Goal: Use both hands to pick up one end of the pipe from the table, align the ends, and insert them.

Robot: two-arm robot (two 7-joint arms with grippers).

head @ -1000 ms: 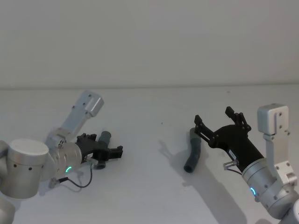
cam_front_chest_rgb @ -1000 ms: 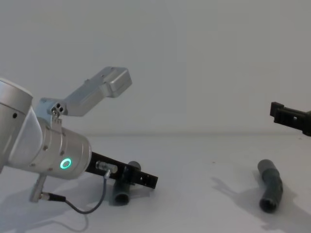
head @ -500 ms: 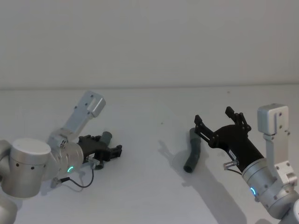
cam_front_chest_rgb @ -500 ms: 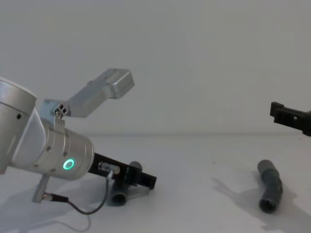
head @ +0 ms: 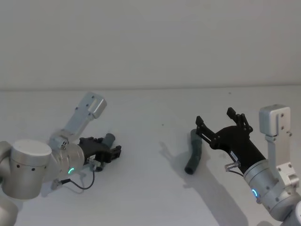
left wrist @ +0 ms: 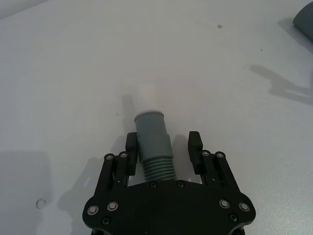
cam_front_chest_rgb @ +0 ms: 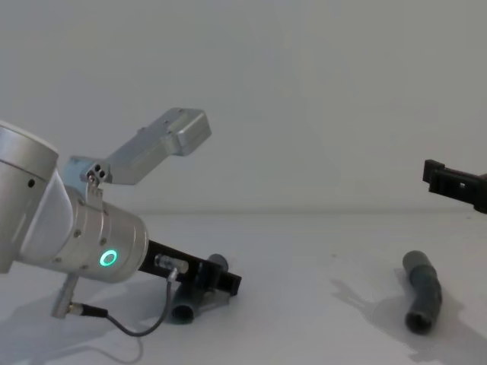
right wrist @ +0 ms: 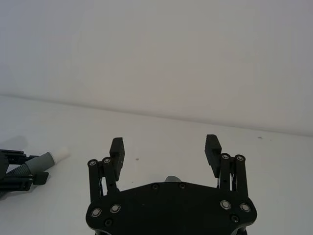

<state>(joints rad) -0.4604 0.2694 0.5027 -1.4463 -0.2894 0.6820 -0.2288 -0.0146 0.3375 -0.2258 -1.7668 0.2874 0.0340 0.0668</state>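
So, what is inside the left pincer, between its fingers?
In the left pincer sits a grey pipe piece, grey tip pointing outward; one finger stands apart from it. Its ribbed part runs under the pincer's black body, which covers the rest in the wrist view.

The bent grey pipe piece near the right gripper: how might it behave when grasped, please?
Probably rigid: the pipe piece holds its elbow shape on the table. Its round body may roll, though the bend should limit that. The right gripper hovers open nearby.
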